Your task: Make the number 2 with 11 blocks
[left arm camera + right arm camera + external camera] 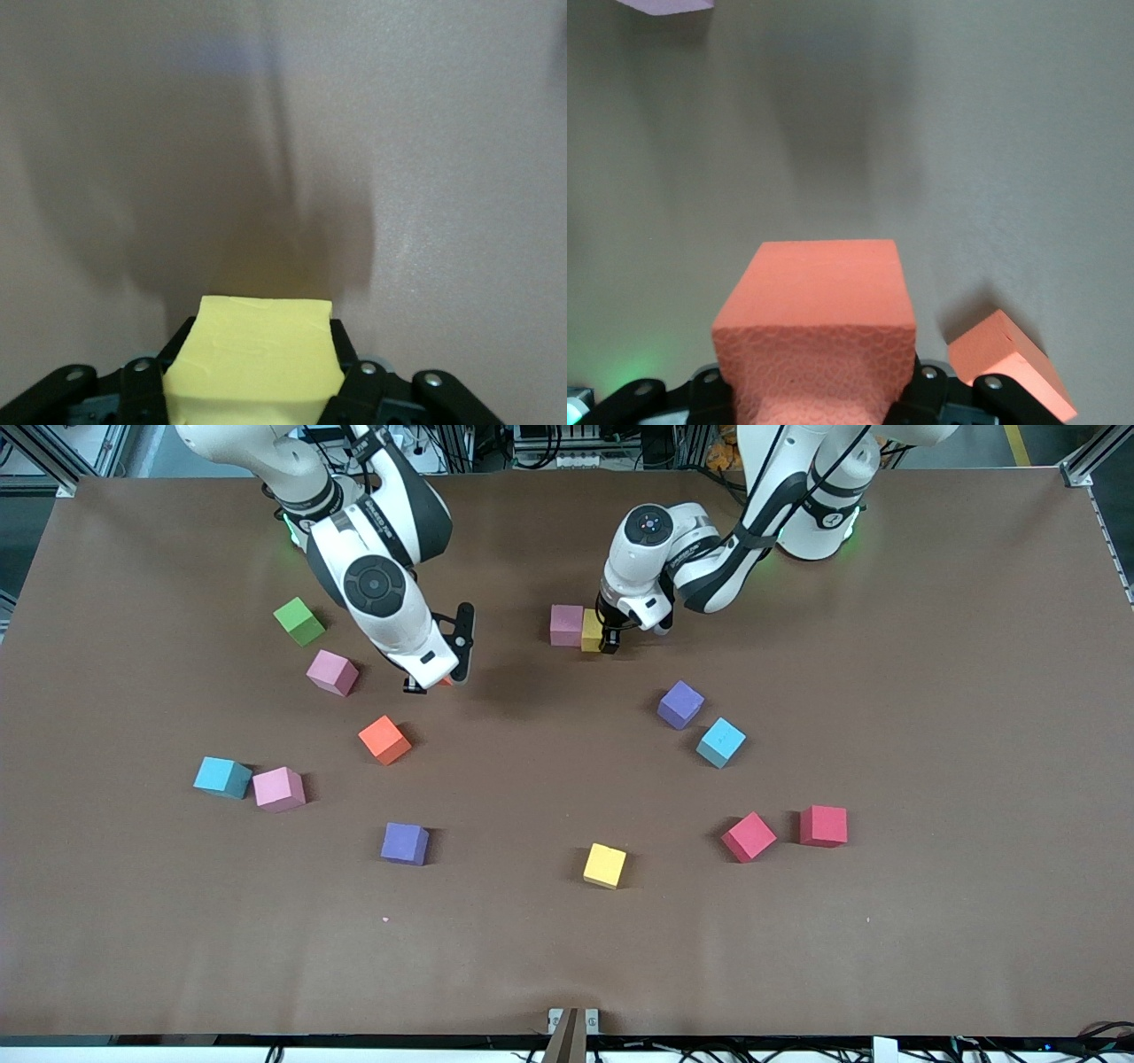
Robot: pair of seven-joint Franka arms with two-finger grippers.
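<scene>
Read the table as a clock, with six at the front camera and twelve at the arms' bases.

Nearest you, a loose yellow cube (pixel 605 865) sat at six and a purple cube (pixel 405 843) at seven. Two red cubes (pixel 749 836) (pixel 823 825) lay side by side at about four. At nine, a light blue cube (pixel 222 777) touched a pink cube (pixel 279 789). Closer to the middle were a loose orange cube (pixel 384 740) toward nine and a second light blue cube (pixel 720 742) toward three, with a second purple cube (pixel 680 704) just beside it. All of these lay scattered, not yet part of any figure.

Your right gripper (pixel 434 682) hung over the table at ten, narrowed onto a carried orange cube (pixel 833 328). The grip was square across opposite faces, which should let the cube go down without twisting. Another pink cube (pixel 332 672) and the green cube (pixel 299 621), which is not needed, lay farther out at ten.

At twelve, your left gripper (pixel 609 640) was low, its fingers (pixel 354 376) pressed on both sides of the placed yellow cube (pixel 257 354). This cube stood flush against the top pink cube (pixel 566 624). I judged these two to be the start of the number 2, laid at twelve so that the digit could grow toward six.
</scene>
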